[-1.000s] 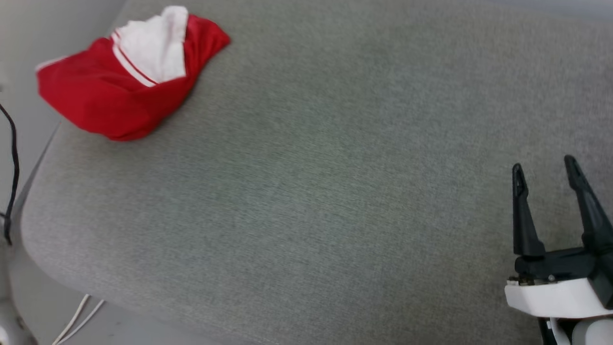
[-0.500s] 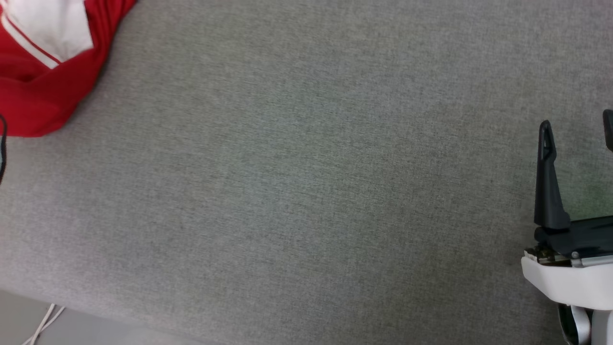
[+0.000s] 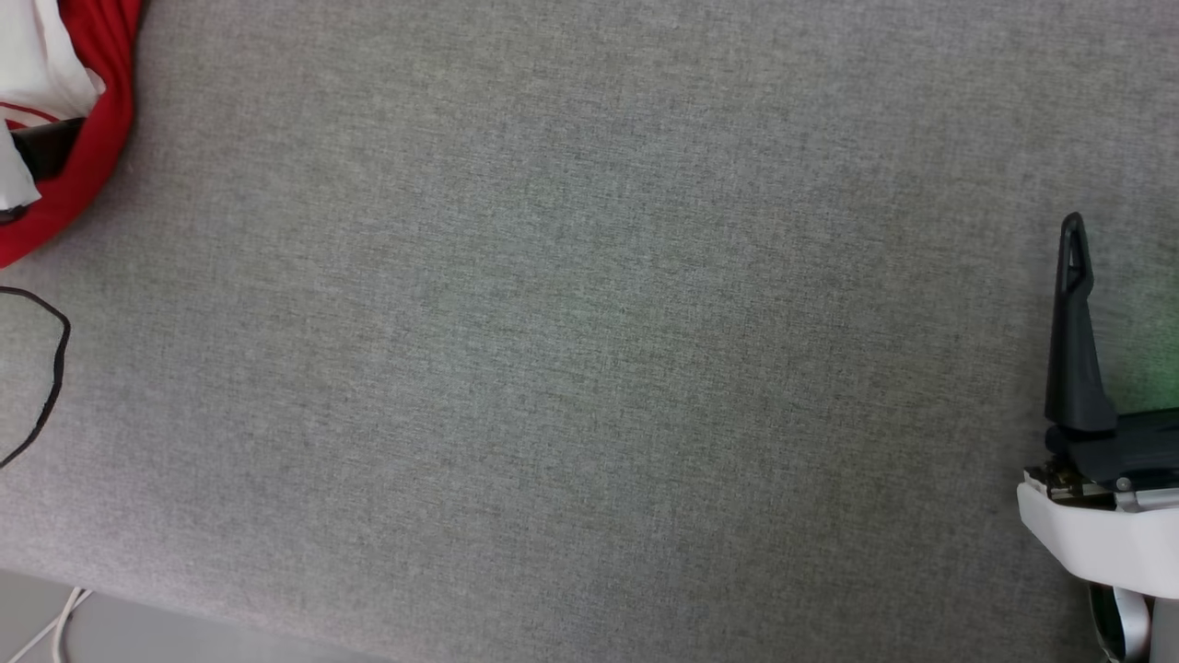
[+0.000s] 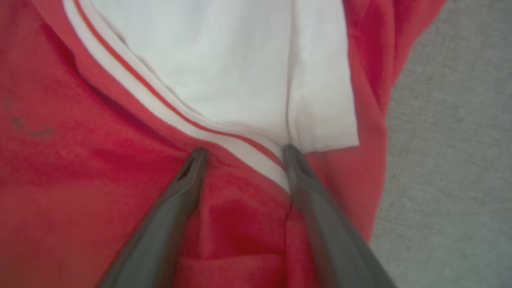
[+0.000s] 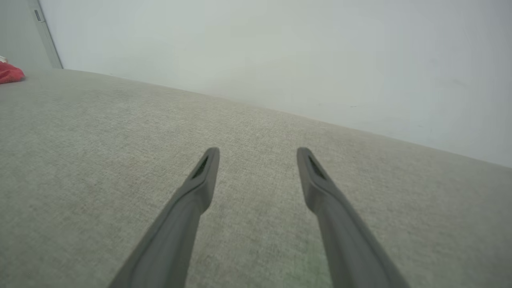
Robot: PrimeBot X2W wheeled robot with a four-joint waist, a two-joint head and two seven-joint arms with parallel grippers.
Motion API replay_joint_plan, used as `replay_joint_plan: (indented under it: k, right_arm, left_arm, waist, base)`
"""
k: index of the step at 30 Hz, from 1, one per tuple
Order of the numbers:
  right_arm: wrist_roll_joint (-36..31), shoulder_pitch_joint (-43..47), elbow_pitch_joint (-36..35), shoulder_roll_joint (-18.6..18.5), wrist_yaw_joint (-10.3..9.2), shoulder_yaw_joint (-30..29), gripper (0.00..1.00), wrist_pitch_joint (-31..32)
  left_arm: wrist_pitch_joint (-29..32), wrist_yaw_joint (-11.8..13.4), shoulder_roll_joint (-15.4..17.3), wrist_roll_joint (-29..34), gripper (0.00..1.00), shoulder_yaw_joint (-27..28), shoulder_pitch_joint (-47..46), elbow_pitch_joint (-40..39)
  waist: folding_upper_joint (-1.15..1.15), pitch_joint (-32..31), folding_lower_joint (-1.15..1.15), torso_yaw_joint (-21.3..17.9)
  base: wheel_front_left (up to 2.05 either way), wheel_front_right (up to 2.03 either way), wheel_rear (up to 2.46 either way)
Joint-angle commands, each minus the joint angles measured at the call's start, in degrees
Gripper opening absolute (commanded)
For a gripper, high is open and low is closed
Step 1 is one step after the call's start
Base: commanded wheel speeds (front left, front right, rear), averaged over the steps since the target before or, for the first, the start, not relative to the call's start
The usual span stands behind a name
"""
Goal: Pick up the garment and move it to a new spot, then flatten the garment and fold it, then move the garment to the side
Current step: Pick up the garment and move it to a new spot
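My left gripper (image 4: 244,152) is spread wide, both tips right at the garment (image 4: 100,180) with its striped trim running between them; nothing is pinched. My right gripper (image 5: 259,154) is spread wide too, holding nothing, well apart from the garment. The garment is a rumpled red heap with a white sleeve folded on top, edged in white-red trim. It lies at the far left of the grey fabric cushion (image 3: 589,331). A black cable (image 3: 57,368) loops near it. A pale wall (image 5: 280,48) rises behind.
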Motion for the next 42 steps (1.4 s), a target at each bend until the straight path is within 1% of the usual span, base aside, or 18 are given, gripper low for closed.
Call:
replay_joint_plan:
  k: [1,2,3,4,6,10,17,21,23,24,25,27,29,31,34,37,39,42]
  right_arm:
    - [-0.4,0.0,-0.1,0.0,-0.05,0.0,1.0,-0.1]
    - [-0.4,0.1,0.0,0.0,-0.05,0.1,1.0,-0.1]
    - [-0.5,0.2,0.2,0.0,-0.05,0.1,1.0,-0.1]
    - [-0.5,0.2,0.3,0.0,-0.05,0.1,1.0,-0.1]
    - [-0.5,0.3,0.6,0.0,-0.05,0.3,1.0,-0.1]
    - [0.3,1.0,1.8,0.0,-0.05,0.9,1.0,-0.1]
    - [2.9,2.3,4.9,0.0,-0.04,2.4,1.0,-0.1]
    - [4.2,2.5,6.3,0.0,-0.05,3.5,1.0,-0.1]
    - [4.9,2.6,6.9,0.0,-0.05,3.5,1.0,-0.1]
    - [4.9,2.6,6.9,0.0,-0.05,3.5,1.0,-0.1]
    - [5.9,2.8,7.4,0.0,-0.05,3.6,1.0,-0.1]
    - [6.3,3.0,7.8,0.0,-0.05,3.8,1.0,-0.1]
    - [7.1,3.3,8.4,0.0,-0.04,4.0,1.0,-0.1]
    - [8.1,3.5,8.9,0.0,-0.05,4.5,1.0,-0.1]
    - [9.3,4.2,9.7,0.0,-0.05,4.9,1.0,-0.1]
    - [10.1,4.5,10.3,0.0,-0.04,5.0,1.0,-0.1]
    - [10.6,4.7,10.5,0.0,-0.05,4.9,1.0,-0.1]
    - [11.2,4.8,10.8,0.0,-0.04,4.8,1.0,-0.1]
  left_arm:
    - [0.5,-0.1,-2.1,-0.8,1.0,-2.3,2.9,1.4]
    - [0.6,-0.1,-2.2,-1.2,1.0,-3.2,3.2,1.9]
    - [0.3,-0.1,-2.1,-1.5,0.63,-4.0,3.2,2.0]
    - [0.1,-0.1,-2.0,-2.2,0.0,-4.7,3.1,2.3]
    - [-1.1,-0.1,-1.2,-2.8,0.0,-5.4,2.5,2.5]
    - [-4.6,0.0,1.6,-3.5,0.0,-6.9,-0.1,1.7]
    - [-8.3,0.0,4.9,-5.3,0.0,-12.0,-4.5,-5.6]
    - [-8.4,0.0,6.0,-6.8,0.0,-14.7,-8.0,-10.3]
    - [-7.7,0.0,6.5,-6.3,0.0,-17.0,-9.7,-12.9]
    - [-7.7,0.0,6.5,-6.3,0.0,-17.0,-9.7,-12.9]
    - [-7.2,0.0,6.6,-6.2,0.0,-19.1,-11.4,-15.5]
    - [-7.0,0.0,6.4,-6.2,0.0,-20.1,-12.4,-16.7]
    - [-6.9,0.0,5.9,-6.7,0.0,-21.8,-14.0,-18.9]
    - [-6.8,0.0,5.6,-5.8,0.0,-23.8,-15.6,-21.1]
    - [-6.6,0.0,4.1,-7.0,0.0,-25.8,-17.4,-24.6]
    - [-6.0,0.0,3.4,-6.7,0.0,-28.5,-19.3,-28.1]
    - [-5.8,0.0,1.6,-7.1,0.0,-29.8,-19.8,-30.0]
    - [-5.9,0.0,0.3,-7.1,0.0,-31.6,-20.6,-32.6]
  waist:
    - [0.0,0.1,0.0,0.2]
    - [0.0,0.0,0.0,0.2]
    - [0.0,-0.1,0.0,0.3]
    - [0.0,-0.3,0.0,0.4]
    - [0.0,-1.0,0.0,0.6]
    - [0.0,-3.9,0.0,1.0]
    - [0.0,-10.9,0.0,1.1]
    - [0.0,-14.7,0.0,0.4]
    - [0.0,-16.4,0.0,-0.1]
    - [0.0,-16.4,0.0,-0.1]
    - [0.0,-18.0,0.0,-0.8]
    - [0.0,-18.8,0.0,-1.3]
    - [0.0,-20.3,0.0,-2.5]
    - [0.0,-21.7,0.0,-3.8]
    - [0.0,-23.4,0.0,-6.0]
    - [0.0,-24.7,0.0,-8.6]
    - [0.0,-25.3,0.0,-10.4]
    - [0.0,-25.8,0.0,-13.2]
  base:
    - [0.0,0.0,0.0]
    - [0.0,0.0,0.0]
    - [0.0,0.0,0.0]
    - [0.0,0.0,0.0]
    - [0.0,0.0,0.0]
    - [0.0,0.0,0.0]
    - [0.0,0.0,0.0]
    - [0.0,0.0,0.0]
    - [0.0,0.0,0.0]
    - [0.0,0.0,0.0]
    - [0.0,0.0,0.0]
    - [0.0,0.0,0.0]
    - [0.0,0.0,0.0]
    - [0.0,0.0,0.0]
    - [0.0,0.0,0.0]
    - [0.0,0.0,0.0]
    - [0.0,0.0,0.0]
    - [0.0,0.0,0.0]
